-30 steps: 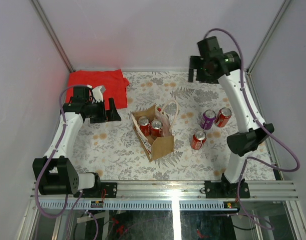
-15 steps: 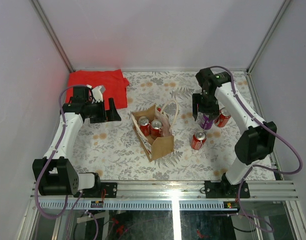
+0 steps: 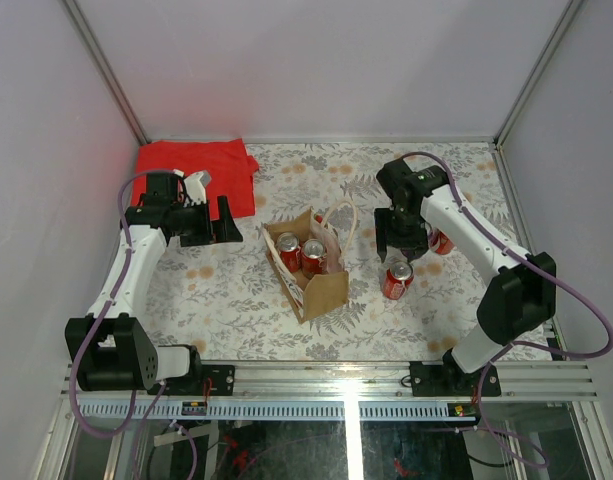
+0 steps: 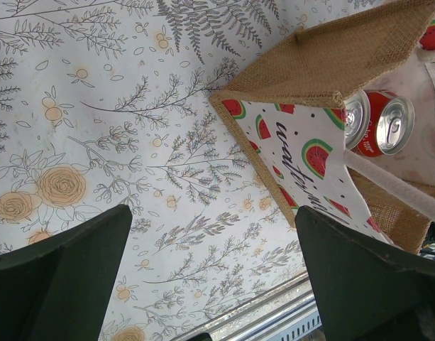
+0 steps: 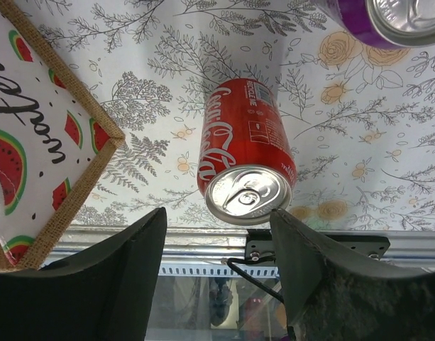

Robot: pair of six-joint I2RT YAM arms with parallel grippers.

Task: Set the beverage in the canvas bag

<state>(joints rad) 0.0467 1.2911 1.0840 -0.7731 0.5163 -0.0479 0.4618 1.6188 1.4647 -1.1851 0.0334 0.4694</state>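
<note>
Jaws of right hand point(image 3: 397, 247) gape above upright red can point(image 5: 244, 149).

The left arm is stretching out to the left of the canvas bag point(image 3: 321, 290), the left gripper point(image 3: 228, 220) pointing toward the bag with its fingers spread wide. The right arm is bending in from the bag's right, the right gripper point(image 3: 395, 250) hanging downward near it, fingers parted.

Tan canvas bag point(image 3: 326, 292) with a watermelon-print panel; red can point(image 5: 245, 167), purple can point(image 5: 384, 18) — grey-fern, orange-rose tablecloth point(image 3: 236, 300).
</note>
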